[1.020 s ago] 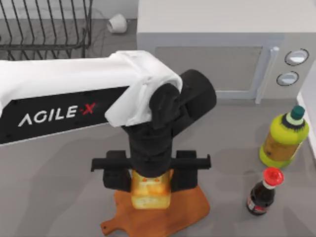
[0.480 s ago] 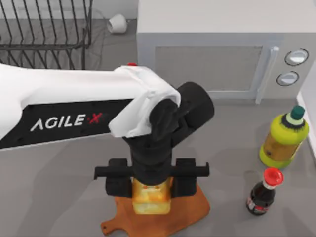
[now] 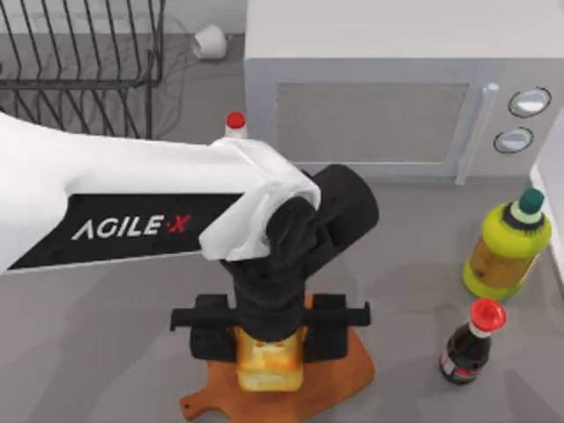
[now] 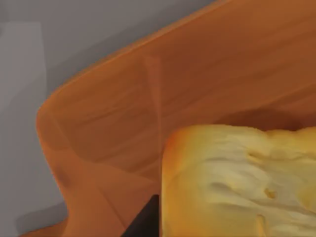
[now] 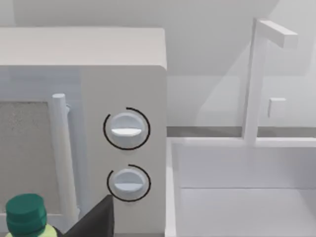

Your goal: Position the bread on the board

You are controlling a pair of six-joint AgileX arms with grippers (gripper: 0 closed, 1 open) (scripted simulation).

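Observation:
The bread (image 3: 269,363), a golden chunk with a toasted crust, is held between the black fingers of my left gripper (image 3: 270,352), which is shut on it. It hangs right over the reddish-brown board (image 3: 342,379) at the table's front middle; the board's short handle points to the front left. Close up in the left wrist view, the bread (image 4: 237,182) sits low over the board (image 4: 123,103) and casts a shadow on it. I cannot tell whether they touch. One dark fingertip (image 5: 96,222) of the parked right arm shows in the right wrist view.
A grey microwave (image 3: 388,88) stands at the back, a wire dish rack (image 3: 79,53) at the back left. A yellow-green bottle (image 3: 507,247) and a dark red-capped bottle (image 3: 467,344) stand right of the board. Behind my left arm stands another red-capped bottle (image 3: 235,123).
My left arm has shifted toward the table's front, carrying the bread lower over the board. A red-capped bottle behind the arm has come into sight.

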